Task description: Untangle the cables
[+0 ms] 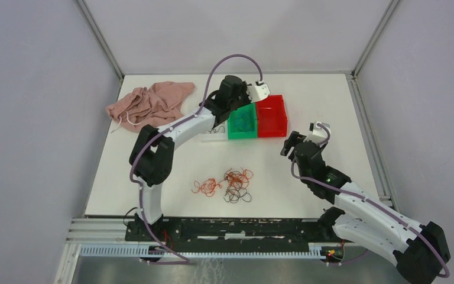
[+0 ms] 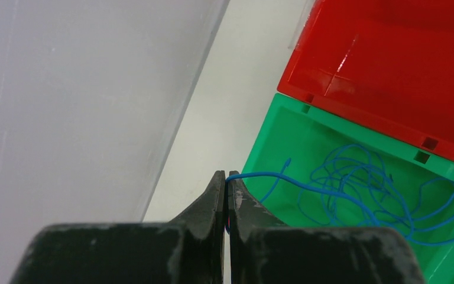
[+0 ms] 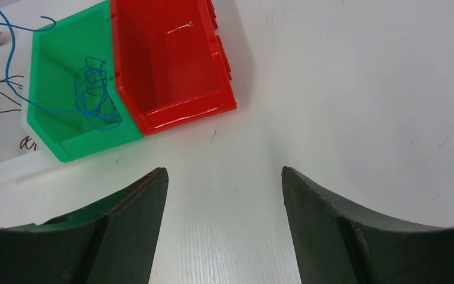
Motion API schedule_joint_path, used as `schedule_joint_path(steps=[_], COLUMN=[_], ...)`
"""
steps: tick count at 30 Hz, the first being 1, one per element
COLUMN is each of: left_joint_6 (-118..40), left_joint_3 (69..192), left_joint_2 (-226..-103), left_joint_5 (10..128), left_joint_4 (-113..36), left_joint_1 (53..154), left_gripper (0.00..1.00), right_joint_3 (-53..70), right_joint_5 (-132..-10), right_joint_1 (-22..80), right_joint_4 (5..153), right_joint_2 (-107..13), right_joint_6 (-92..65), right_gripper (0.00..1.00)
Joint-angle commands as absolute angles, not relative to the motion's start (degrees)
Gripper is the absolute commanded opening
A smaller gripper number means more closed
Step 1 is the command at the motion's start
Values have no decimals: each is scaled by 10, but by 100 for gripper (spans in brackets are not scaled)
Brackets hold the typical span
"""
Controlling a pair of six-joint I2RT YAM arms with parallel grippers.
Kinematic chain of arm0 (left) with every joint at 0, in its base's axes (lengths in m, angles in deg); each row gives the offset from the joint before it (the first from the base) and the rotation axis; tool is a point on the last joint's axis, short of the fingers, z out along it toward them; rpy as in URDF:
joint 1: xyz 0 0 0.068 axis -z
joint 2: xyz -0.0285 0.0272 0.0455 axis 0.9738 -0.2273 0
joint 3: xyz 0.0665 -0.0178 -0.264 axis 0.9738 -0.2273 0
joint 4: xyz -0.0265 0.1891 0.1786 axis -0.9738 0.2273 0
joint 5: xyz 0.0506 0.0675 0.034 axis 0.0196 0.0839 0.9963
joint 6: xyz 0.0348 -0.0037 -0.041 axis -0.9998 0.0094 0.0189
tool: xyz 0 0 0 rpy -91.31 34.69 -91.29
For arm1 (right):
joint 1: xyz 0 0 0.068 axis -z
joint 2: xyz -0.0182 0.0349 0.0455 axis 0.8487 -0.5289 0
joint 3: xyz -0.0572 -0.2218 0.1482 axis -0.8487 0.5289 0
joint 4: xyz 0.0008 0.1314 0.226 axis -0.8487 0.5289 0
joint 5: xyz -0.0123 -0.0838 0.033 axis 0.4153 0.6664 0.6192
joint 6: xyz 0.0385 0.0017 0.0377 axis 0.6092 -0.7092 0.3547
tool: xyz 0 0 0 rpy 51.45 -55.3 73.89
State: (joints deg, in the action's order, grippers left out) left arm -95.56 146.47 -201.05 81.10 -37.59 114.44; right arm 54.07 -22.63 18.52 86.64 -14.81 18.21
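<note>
Top external view: on the table (image 1: pixel 331 106), the green bin (image 1: pixel 242 136) sits at 12 o'clock from the cable wad (image 1: pixel 230 184). The right gripper (image 3: pixel 223 171) stands wide open and empty. The left gripper (image 2: pixel 225 177) pinches a blue wire (image 2: pixel 260 174) that trails into that bin. Risk: lifting may drag the coil out.

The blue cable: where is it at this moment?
In the left wrist view the blue cable lies coiled inside the green bin, next to the red bin; one end runs up to the shut left gripper, which pinches it.
</note>
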Motion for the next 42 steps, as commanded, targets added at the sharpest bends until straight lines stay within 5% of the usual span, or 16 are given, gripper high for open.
schedule_joint_path(steps=[1, 14, 20, 28, 42], left_joint_6=[-939, -883, -901, -996, -967], left_joint_3=[1536, 1567, 1665, 1749, 1733], left_joint_2=[-2054, -2134, -2163, -2146, -2040], left_joint_5=[784, 739, 714, 699, 610], left_joint_4=[-307, -273, -164, -35, 119], left_joint_1=[1141, 1135, 1127, 1111, 1101], left_gripper=[3, 5, 52, 91, 100], right_joint_3=[527, 508, 493, 480, 497], right_joint_5=[-207, -210, -216, -228, -342], right_joint_1=[191, 196, 198, 199, 199], right_joint_4=[870, 898, 916, 934, 880], right_joint_2=[-136, -131, -128, -119, -127], right_joint_6=[180, 173, 168, 176, 154], right_gripper=[77, 76, 77, 76, 77])
